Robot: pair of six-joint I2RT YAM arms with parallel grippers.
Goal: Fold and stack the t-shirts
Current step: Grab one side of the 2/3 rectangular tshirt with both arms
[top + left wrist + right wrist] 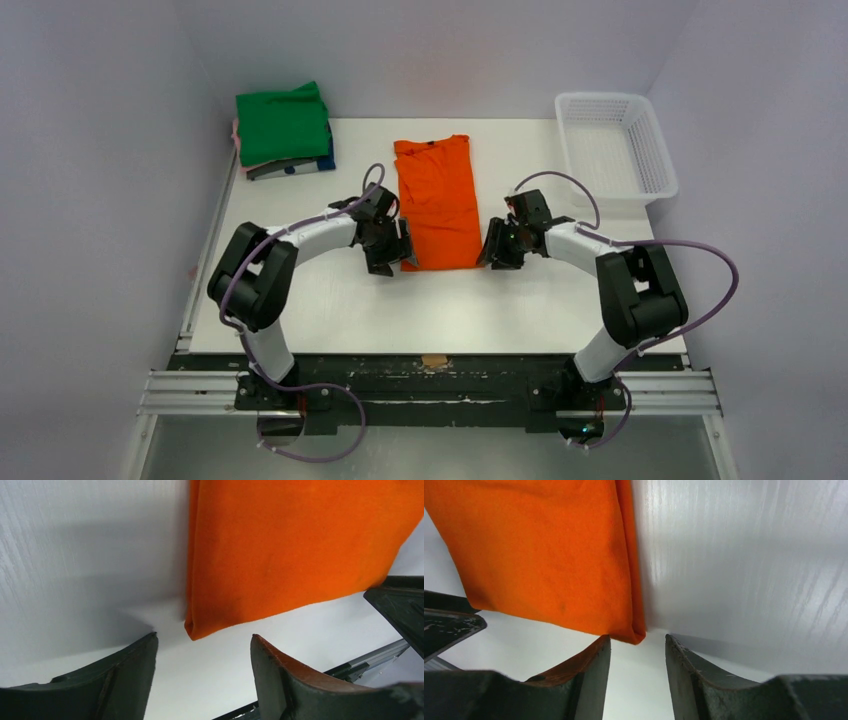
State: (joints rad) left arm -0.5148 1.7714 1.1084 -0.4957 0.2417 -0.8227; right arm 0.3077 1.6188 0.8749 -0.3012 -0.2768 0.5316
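An orange t-shirt [437,200] lies flat on the table, folded into a long narrow strip, collar at the far end. My left gripper [398,256] is open at its near left corner [196,629], which lies just ahead of the jaws. My right gripper [488,252] is open at its near right corner [636,636], which also lies just ahead of the jaws, with nothing held. A folded stack sits at the far left: a green t-shirt [283,124] on top, a pink t-shirt [238,140] edge and a dark blue t-shirt [322,160] beneath.
A white plastic mesh basket [614,148] stands at the far right of the white table [400,310]. Purple cables loop from both arms. A black rail runs along the table's near edge [430,380]. Walls enclose the table on three sides.
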